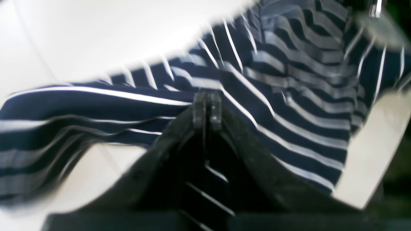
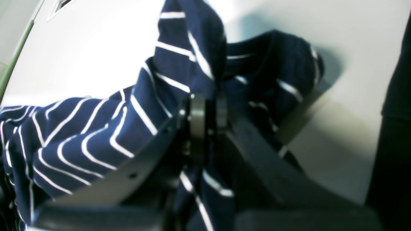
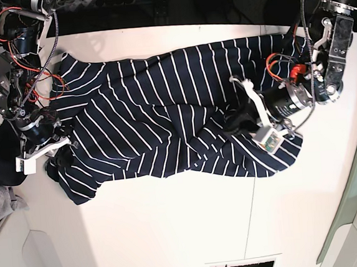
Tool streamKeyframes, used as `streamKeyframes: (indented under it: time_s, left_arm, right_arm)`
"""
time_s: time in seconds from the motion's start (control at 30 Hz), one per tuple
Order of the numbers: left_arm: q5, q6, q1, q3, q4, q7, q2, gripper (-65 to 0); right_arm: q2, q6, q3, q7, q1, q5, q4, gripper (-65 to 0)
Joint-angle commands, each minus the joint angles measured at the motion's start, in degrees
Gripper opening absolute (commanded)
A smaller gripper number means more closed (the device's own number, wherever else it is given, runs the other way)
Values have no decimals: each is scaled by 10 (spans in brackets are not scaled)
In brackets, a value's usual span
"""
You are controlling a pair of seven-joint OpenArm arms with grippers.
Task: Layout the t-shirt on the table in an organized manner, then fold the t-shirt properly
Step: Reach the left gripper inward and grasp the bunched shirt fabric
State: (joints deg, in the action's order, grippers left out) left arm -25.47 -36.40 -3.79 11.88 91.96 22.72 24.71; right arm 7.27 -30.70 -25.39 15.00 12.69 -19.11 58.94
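The t-shirt (image 3: 158,116) lies spread and rumpled across the white desk (image 3: 175,234) — both claws clamped on it. The left claw (image 1: 207,109) pinches a fold near its middle; the right claw (image 2: 205,109) grips bunched fabric at its edge.

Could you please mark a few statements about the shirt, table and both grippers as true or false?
1. The left gripper is shut on the t-shirt. True.
2. The right gripper hangs open above bare table. False: it is shut on shirt fabric.
3. The t-shirt is neatly folded into a rectangle. False: it lies bunched and creased across the table.
4. The shirt is navy with thin white stripes. True.
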Motion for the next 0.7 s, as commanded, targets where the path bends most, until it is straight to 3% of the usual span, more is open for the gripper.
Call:
streamKeyframes:
  time_s: [0.0,0.17,0.27,0.33,0.43,0.6,0.67]
  left_arm:
    - [0,-5,6,22,6,-12,-2,-650]
    - [66,4,8,130,6,-15,-20,-650]
    - [74,75,8,144,6,-15,-23,-650]
    - [74,106,9,131,6,-9,-23,-544]
    - [62,94,9,80,14,-6,-23,-447]
    - [-35,14,9,-38,44,18,-11,-445]
    - [-66,5,9,-71,50,33,-3,-445]
  right_arm:
    - [5,-8,-1,-13,11,-9,11,-650]
    - [5,-8,-1,-13,11,-8,11,-650]
    - [5,-8,-1,-13,11,-8,11,-650]
    - [5,-8,-1,-12,11,-8,11,-650]
    - [5,-8,-1,-12,11,-5,11,-650]
    - [5,-8,-1,-12,9,-4,11,-650]
    - [5,-8,-1,-13,9,-4,11,-650]
